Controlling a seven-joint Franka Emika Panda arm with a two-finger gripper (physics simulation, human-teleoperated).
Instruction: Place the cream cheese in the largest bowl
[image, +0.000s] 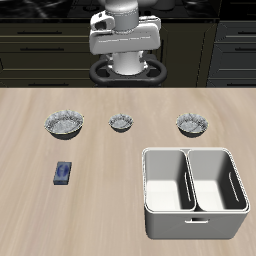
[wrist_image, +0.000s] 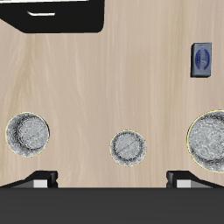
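Note:
The cream cheese (image: 63, 172) is a small flat blue box lying on the wooden table, nearer the front edge than the bowls. It also shows in the wrist view (wrist_image: 202, 59). The largest bowl (image: 63, 123), grey-white and speckled, stands just behind it and is empty. In the wrist view (wrist_image: 210, 138) the frame edge cuts it. My gripper (wrist_image: 111, 179) is open and empty, high above the back of the table. Only its two fingertips (wrist_image: 39, 179) show, far apart. It is well away from both the box and the bowl.
Two smaller speckled bowls (image: 122, 122) (image: 192, 124) stand in the same row as the largest one. A white two-compartment bin (image: 193, 190) stands near the front edge, on the side away from the cream cheese. The arm (image: 124, 38) rises at the table's back.

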